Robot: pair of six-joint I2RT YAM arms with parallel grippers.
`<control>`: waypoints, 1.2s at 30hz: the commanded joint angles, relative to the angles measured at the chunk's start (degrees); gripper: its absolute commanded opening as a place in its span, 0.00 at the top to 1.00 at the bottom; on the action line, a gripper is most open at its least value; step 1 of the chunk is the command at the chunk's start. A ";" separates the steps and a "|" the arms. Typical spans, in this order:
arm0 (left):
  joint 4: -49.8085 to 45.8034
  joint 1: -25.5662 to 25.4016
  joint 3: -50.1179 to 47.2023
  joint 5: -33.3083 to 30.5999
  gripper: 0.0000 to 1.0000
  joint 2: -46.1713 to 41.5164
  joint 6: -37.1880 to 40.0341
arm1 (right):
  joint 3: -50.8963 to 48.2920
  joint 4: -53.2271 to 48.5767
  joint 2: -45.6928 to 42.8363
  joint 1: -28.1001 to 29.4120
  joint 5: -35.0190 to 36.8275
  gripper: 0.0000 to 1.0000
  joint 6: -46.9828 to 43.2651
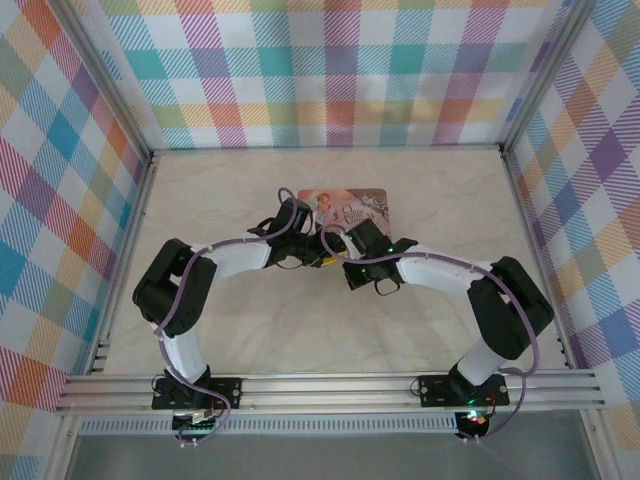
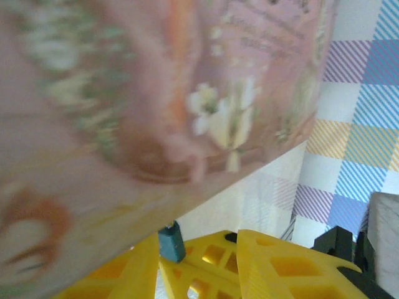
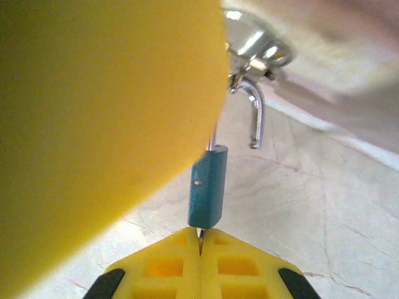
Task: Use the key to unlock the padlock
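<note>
Your table (image 1: 250,330) has a pink flowery box (image 1: 345,207) near the back. Your left gripper (image 1: 303,252) is right beside the blue padlock (image 3: 207,187); you cannot tell if it is holding it. Your right gripper (image 3: 201,242) is pinched tight on the thin key (image 3: 200,235), stuck in the bottom of the padlock, up off the table. Its silver hook (image 3: 255,118) hangs open.

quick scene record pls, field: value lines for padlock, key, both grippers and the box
padlock: teal body, upright above the right gripper
shackle: silver, one end free of the body, looks open; its top meets the metal clasp
key: thin blade in the padlock's underside
right gripper: shut on key
left gripper: yellow fingers around the padlock, grip unclear
pink box: floral print, between the two wrists
</note>
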 commanded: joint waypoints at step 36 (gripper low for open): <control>-12.48 6.88 -4.71 -24.30 0.47 -15.88 5.68 | 3.19 1.20 2.13 4.17 -6.41 1.00 -6.63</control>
